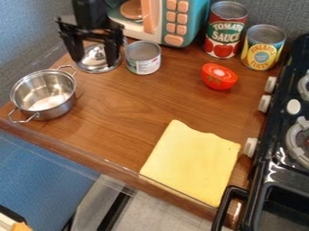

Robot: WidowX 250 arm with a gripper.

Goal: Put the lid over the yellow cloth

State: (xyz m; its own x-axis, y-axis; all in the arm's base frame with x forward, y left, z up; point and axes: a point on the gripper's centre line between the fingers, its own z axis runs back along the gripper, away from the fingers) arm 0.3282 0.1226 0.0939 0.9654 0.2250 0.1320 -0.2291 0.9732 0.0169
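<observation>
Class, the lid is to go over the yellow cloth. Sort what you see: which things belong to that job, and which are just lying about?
For the job:
lid
yellow cloth
claw

Just lying about:
metal pot
small can
red-labelled can
yellow-labelled can
toy tomato half
toy microwave
black stove

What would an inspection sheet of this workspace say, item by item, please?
Surface: brown wooden counter, grain visible.
Job's things: round silver metal lid at upper left, not yet on the flat yellow cloth, which lies by the counter's near edge.
Clutter: silver metal two-handled pot, short silver can, tall red can, yellow-and-blue can, red toy tomato half.
Gripper: black two-finger gripper, open at the lid.
Cables: nothing seen.
Surroundings: teal-and-white toy microwave behind, black stove at right.
</observation>
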